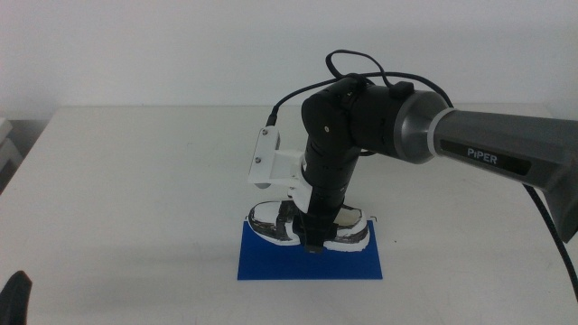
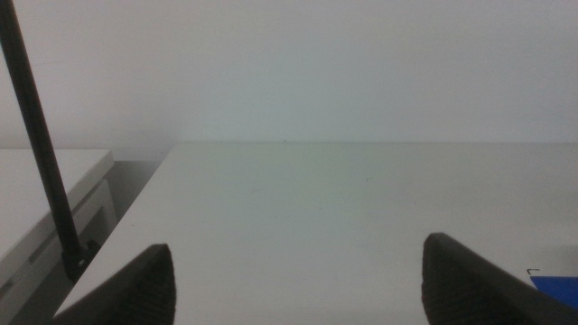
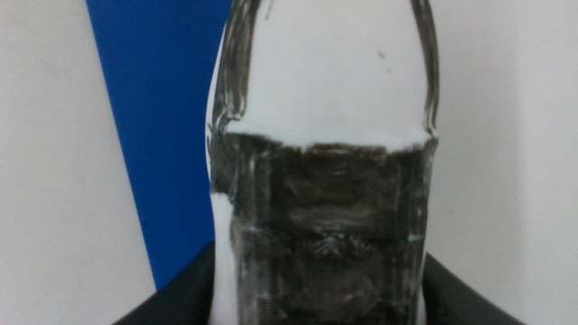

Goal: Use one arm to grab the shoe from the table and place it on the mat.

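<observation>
The shoe (image 1: 271, 219), white with shiny silver-black panels, is held just over the blue mat (image 1: 307, 264) near the middle of the white table (image 1: 135, 181). The right arm (image 1: 488, 144) reaches in from the right and points straight down. Its gripper (image 1: 314, 236) is shut on the shoe's middle. In the right wrist view the shoe (image 3: 325, 117) fills the picture, a dark jaw presses on each side of it, and the mat (image 3: 153, 135) shows beside it. The left gripper (image 2: 298, 280) is open and empty, raised at the table's near left corner (image 1: 16, 298).
A white cabinet (image 2: 45, 199) stands off the table's left edge, with a thin black pole (image 2: 41, 144) in front of it. A corner of the mat (image 2: 555, 287) shows in the left wrist view. Bare tabletop surrounds the mat.
</observation>
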`<move>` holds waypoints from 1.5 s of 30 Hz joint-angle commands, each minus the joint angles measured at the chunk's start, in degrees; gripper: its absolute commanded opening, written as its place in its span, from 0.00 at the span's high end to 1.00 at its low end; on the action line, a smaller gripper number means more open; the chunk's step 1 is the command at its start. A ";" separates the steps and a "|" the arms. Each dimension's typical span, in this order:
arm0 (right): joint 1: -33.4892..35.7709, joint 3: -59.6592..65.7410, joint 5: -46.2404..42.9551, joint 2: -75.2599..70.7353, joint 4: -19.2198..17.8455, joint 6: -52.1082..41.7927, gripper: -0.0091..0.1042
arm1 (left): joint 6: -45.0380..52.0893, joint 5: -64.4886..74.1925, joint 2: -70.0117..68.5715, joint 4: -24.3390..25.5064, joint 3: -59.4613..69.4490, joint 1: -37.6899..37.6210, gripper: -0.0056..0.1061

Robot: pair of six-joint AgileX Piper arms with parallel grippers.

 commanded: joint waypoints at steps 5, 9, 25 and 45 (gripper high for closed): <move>-0.03 -1.82 -1.60 -1.14 -0.56 -0.74 0.95 | -0.70 -4.63 -0.37 -0.74 0.29 -0.29 0.11; -0.03 -1.82 -1.75 0.09 -0.08 -0.74 0.95 | -0.70 -4.63 -0.37 -0.74 0.29 -0.29 0.11; -0.03 -1.82 -0.96 -0.92 1.66 -0.31 0.23 | -0.70 -4.63 -0.37 -0.74 0.29 -0.29 0.11; -16.90 18.49 -18.27 -45.33 -0.59 31.55 0.27 | -0.70 -4.63 -0.37 -0.74 0.29 -0.29 0.11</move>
